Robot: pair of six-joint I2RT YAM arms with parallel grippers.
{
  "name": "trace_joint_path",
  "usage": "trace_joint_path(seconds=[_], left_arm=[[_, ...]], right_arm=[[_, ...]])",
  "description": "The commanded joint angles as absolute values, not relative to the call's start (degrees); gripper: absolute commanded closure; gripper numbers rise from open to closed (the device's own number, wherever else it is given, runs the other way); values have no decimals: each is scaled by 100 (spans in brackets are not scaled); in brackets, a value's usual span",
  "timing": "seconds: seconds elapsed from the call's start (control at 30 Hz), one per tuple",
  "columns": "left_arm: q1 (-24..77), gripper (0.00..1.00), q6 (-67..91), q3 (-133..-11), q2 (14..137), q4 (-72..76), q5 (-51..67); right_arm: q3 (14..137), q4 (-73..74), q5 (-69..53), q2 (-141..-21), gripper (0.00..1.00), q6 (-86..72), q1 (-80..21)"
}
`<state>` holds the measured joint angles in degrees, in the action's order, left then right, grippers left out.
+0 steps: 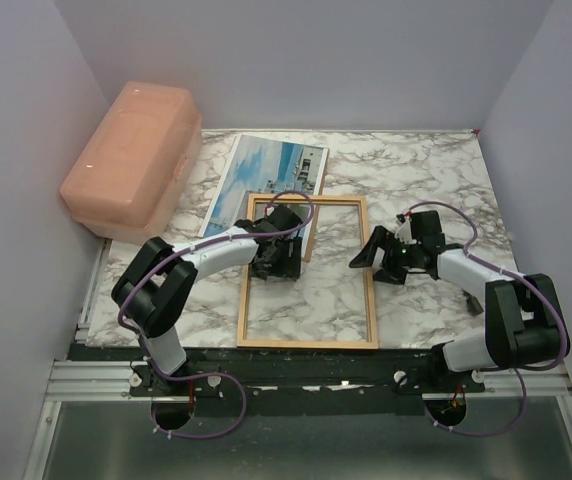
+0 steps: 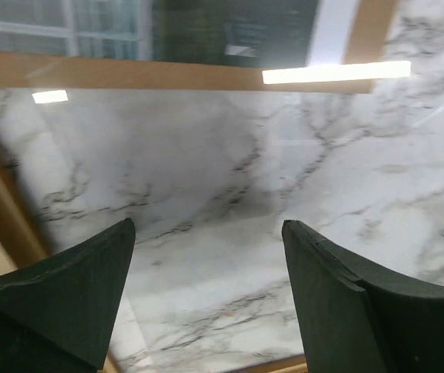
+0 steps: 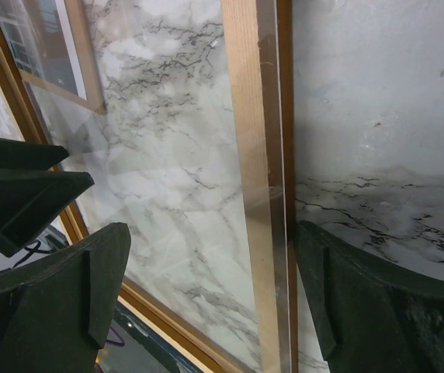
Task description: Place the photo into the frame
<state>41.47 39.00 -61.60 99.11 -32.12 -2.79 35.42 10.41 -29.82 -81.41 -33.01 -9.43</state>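
Observation:
The frame (image 1: 371,300) lies flat in the middle of the marble table, and the marble shows through its clear pane. The photo (image 1: 266,170) lies partly under it, with its near corner inside the frame's top rail. My left gripper (image 1: 271,265) hangs open over the pane inside the frame's upper left part, holding nothing (image 2: 206,229). The photo's near edge runs across ahead of it, with the top rail beyond. My right gripper (image 1: 366,255) is open, its fingers either side of the frame's right rail (image 3: 253,194).
A pink plastic box (image 1: 131,160) stands at the back left against the wall. A thin brown strip (image 1: 309,240) shows along the photo's right edge. White walls close in the table on three sides.

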Motion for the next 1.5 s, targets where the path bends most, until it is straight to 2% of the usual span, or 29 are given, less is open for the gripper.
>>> trace_joint_path(seconds=[0.0,0.13,0.27,0.4,0.57,0.7,0.97,1.23,1.37,1.47], left_arm=[[4196,21,3959,-5882,9980,-2166,1187],[4210,21,3955,-5862,9999,-2040,1374],[4211,22,3955,-5836,9955,-2085,1283],[4211,22,3955,-5851,9921,-2258,1085],[4204,22,3955,-5871,9892,-2346,950],[4206,22,3955,-5852,9749,-2338,918],[4076,22,3880,-5783,8967,-2423,914],[2977,22,3969,-4965,7528,-2373,1116],[2562,24,3983,-4756,7139,-2934,90],[2466,25,3925,-4856,7320,-3400,-482]], right_arm=[[3198,1377,-3175,-8227,6,-3391,-1060],[3178,1293,-3315,-8177,10,-3468,-1063],[3170,1329,-3265,-8013,20,-3551,-1063],[3171,1401,-3204,-7688,36,-3669,-1063],[3177,1437,-3238,-7076,50,-3887,-1063],[3227,1424,-3219,-6703,68,-4053,-1063],[3403,1444,-3219,-6784,99,-3976,-1063],[3910,1912,-3096,-6641,99,-3769,-1061],[4184,2059,-3173,-6492,99,-3761,-1063],[4386,2156,-3281,-6403,99,-3788,-1063]])
